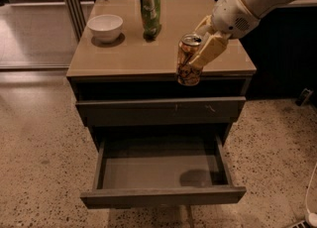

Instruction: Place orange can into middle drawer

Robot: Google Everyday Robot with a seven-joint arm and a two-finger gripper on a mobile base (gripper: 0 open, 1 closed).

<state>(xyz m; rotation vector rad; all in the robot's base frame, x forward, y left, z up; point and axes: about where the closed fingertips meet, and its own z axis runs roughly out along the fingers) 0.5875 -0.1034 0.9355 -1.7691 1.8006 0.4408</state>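
The orange can (pixel 187 60), orange-brown with dark print and a silver top, hangs upright in the air in front of the cabinet's front edge. My gripper (pixel 199 52) is shut on it, with a pale finger (pixel 209 49) down its right side and the arm reaching in from the upper right. The middle drawer (pixel 163 195) is pulled out wide below. Its smooth grey floor holds nothing but the can's shadow. The can is high above the drawer's right half.
A white bowl (pixel 104 26) and a tall green snack bag (pixel 149 5) stand on the tan cabinet top (pixel 99 58). A shut drawer front with pale scuffs (pixel 161 110) sits above the open drawer. The floor is speckled terrazzo.
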